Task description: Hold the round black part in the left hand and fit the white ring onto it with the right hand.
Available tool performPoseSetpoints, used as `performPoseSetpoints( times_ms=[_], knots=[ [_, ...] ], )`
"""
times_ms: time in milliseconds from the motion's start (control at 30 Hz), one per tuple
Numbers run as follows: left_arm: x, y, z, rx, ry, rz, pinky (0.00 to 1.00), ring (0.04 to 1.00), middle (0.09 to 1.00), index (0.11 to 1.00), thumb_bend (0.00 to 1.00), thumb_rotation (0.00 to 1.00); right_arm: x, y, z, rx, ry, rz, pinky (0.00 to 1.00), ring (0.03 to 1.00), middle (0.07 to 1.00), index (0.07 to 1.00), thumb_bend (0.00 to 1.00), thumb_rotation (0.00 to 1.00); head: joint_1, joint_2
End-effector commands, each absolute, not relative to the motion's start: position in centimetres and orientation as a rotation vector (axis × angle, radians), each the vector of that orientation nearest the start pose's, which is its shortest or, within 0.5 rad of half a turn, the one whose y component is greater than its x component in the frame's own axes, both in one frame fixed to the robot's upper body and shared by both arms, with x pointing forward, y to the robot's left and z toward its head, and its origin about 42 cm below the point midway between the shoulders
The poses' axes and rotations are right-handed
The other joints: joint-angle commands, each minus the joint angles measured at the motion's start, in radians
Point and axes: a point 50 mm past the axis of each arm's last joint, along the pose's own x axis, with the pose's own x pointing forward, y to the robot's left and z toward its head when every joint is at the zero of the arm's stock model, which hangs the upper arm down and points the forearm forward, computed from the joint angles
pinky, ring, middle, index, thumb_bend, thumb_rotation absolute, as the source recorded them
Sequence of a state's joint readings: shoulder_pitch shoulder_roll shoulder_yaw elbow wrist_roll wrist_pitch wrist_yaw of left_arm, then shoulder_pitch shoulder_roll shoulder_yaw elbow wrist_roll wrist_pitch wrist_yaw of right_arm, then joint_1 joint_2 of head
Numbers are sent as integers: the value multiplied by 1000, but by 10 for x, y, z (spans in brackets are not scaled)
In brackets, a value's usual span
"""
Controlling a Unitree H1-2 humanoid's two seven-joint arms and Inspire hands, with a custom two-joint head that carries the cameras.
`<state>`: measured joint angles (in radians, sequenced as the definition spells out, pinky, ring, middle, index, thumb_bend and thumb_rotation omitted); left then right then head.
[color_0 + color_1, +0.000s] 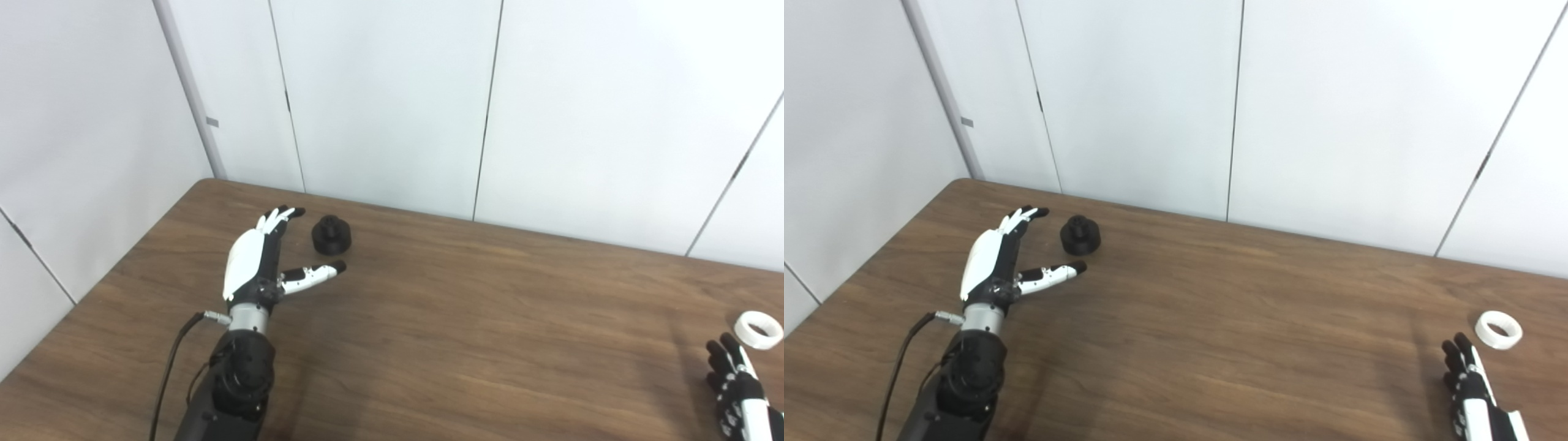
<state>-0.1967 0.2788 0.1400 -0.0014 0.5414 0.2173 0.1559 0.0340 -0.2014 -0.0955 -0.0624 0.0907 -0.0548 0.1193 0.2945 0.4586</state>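
The round black part (331,236) sits on the wooden table (465,318) near its far left corner. My left hand (260,260) is open just left of it, fingers stretched past the part's left side and thumb pointing right below it, not touching. The white ring (759,329) lies flat at the table's right side. My right hand (738,383) is open at the bottom right, fingertips a short way below and left of the ring, holding nothing.
White wall panels (392,104) stand close behind the table's far edge and along its left edge. A black cable (174,355) runs down from the left wrist.
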Motion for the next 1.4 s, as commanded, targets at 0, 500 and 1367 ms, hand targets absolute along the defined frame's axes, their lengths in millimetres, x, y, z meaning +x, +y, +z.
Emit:
performPoseSetpoints(
  times_ms=[0,500,1367],
  knots=[
    [357,347,199,801,-118,429,1000,1000,960,866,874,361,264,-298,111,-130,-73,40,1000,994,963,984,612,1000,-2,2],
    [405,367,205,852,-15,424,1000,1000,963,866,918,376,260,-299,111,-132,-62,51,1000,997,962,981,614,1000,-12,8],
    [455,373,202,1021,185,299,1000,1000,994,875,1000,460,254,-298,110,-144,-62,36,1000,979,949,965,662,1000,-38,9]
  ],
)
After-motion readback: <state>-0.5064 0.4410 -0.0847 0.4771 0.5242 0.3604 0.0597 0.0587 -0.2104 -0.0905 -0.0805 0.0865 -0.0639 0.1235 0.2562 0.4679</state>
